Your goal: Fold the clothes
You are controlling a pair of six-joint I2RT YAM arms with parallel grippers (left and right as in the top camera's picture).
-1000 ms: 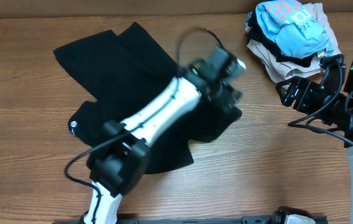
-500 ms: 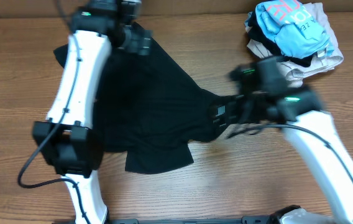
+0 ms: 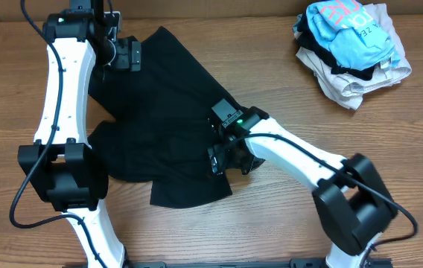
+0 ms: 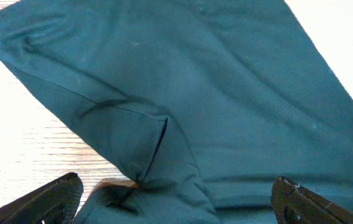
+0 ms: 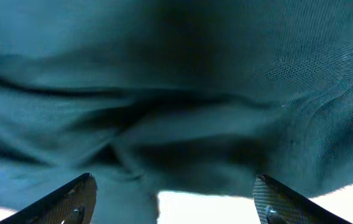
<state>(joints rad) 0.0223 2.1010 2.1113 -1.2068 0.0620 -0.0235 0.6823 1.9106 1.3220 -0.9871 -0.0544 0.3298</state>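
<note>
Both your arms had shifted since the previous frame: left gripper (image 3: pixel 126 54) sat at the black shirt's (image 3: pixel 167 112) upper left edge, jaws spread wide, pinching nothing; right gripper (image 3: pixel 226 158) sat over its right hem, jaws likewise spread. Shirt lay rumpled on the table (image 3: pixel 286 97); garment pile (image 3: pixel 353 45) well apart, far right corner

Illegible pink letters (image 3: pixel 339 13) on blue garment (image 3: pixel 354 42)

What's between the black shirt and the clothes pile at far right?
Only bare wooden table, seen overhead, separates the black shirt from the clothes pile.
</note>
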